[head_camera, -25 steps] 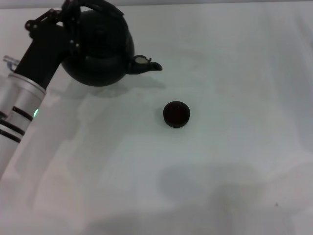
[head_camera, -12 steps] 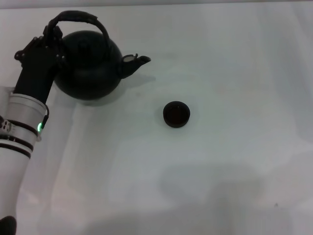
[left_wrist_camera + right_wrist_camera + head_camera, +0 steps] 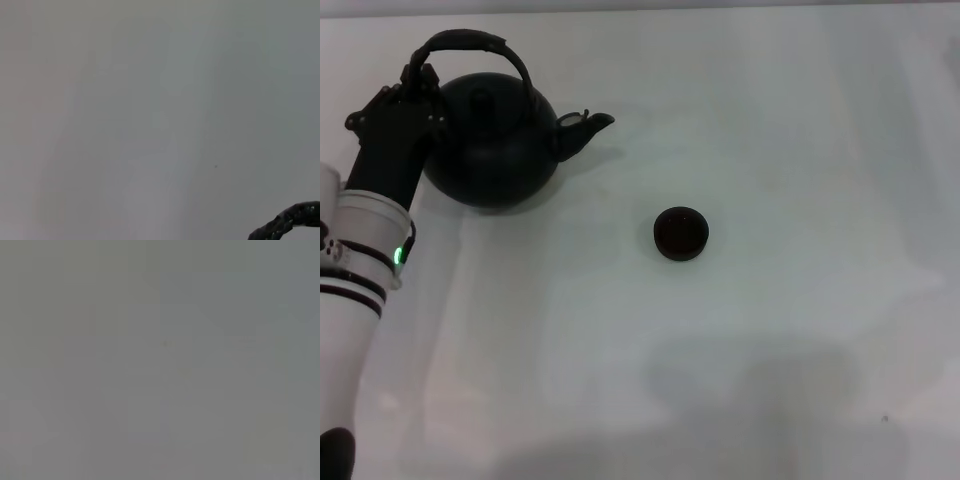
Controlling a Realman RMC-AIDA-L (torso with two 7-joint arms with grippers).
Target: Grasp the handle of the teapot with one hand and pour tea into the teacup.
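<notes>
Since the earlier frame the teapot (image 3: 495,140) has shifted left and settled upright on the white table (image 3: 800,330), spout toward the teacup (image 3: 680,233), well apart. The left gripper (image 3: 410,95) sits at the handle (image 3: 470,45); its grip cannot be told.

1. I see a plain white table (image 3: 800,150) filling nearly my whole head view.
2. Soft, even light falls on it; faint grey shadows lie near its front edge.
</notes>
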